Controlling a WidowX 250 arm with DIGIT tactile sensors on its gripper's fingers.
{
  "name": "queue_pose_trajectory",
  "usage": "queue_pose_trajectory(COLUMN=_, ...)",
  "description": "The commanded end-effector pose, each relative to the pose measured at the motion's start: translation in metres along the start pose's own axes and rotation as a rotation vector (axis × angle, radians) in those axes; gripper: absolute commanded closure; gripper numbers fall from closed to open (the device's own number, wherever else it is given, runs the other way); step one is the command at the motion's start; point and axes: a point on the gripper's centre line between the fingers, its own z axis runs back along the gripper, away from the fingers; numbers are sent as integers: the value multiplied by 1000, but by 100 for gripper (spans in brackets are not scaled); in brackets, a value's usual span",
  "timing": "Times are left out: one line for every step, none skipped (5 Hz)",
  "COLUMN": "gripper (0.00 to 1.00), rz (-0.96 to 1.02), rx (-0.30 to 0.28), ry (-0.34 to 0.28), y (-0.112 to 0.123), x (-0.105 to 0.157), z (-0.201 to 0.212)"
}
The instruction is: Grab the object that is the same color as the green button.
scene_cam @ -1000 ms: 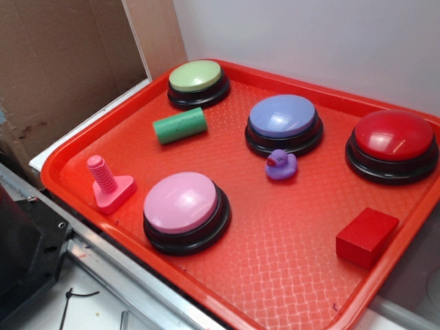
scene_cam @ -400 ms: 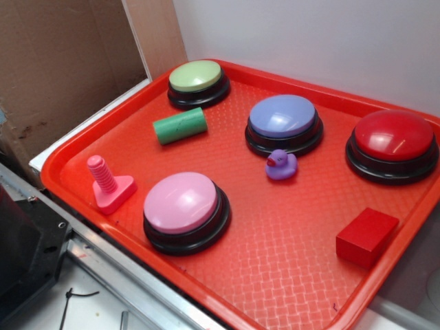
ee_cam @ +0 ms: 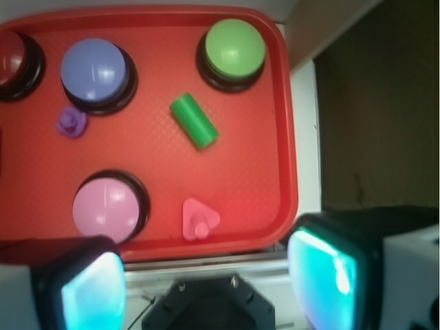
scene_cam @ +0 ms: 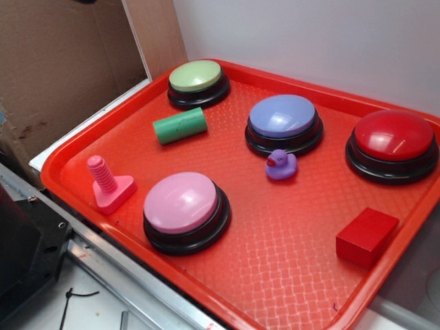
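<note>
The small green cylinder (scene_cam: 180, 126) lies on its side on the red tray (scene_cam: 289, 275), just in front of the green button (scene_cam: 197, 82) at the tray's far left corner. In the wrist view the cylinder (ee_cam: 194, 121) lies below and left of the green button (ee_cam: 234, 49). My gripper (ee_cam: 210, 282) is open and empty, high above the tray's near edge, well short of the cylinder. Its two fingers (ee_cam: 323, 275) stand wide apart. The gripper does not show in the exterior view.
On the tray are a pink bolt-shaped piece (scene_cam: 108, 184), a pink button (scene_cam: 184, 210), a blue-purple button (scene_cam: 284, 122), a purple duck (scene_cam: 280, 166), a red button (scene_cam: 392, 144) and a red block (scene_cam: 366, 236). Cardboard (scene_cam: 62, 69) stands at left, a white wall behind.
</note>
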Motion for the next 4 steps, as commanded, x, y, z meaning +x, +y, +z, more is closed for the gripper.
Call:
queue_pose_trajectory(gripper=0, rz=-498, rx=102, ry=65, y=-11, x=59, z=-54)
queue_pose_trajectory(gripper=0, rz=-682, rx=203, ry=123, y=-18, x=52, z=-97)
queue_pose_trajectory(gripper=0, rz=-678, rx=221, ry=153, y=-16, x=45, z=-115)
queue_pose_trajectory(gripper=0, rz=-632, rx=213, ry=167, y=-7, x=47, z=-138)
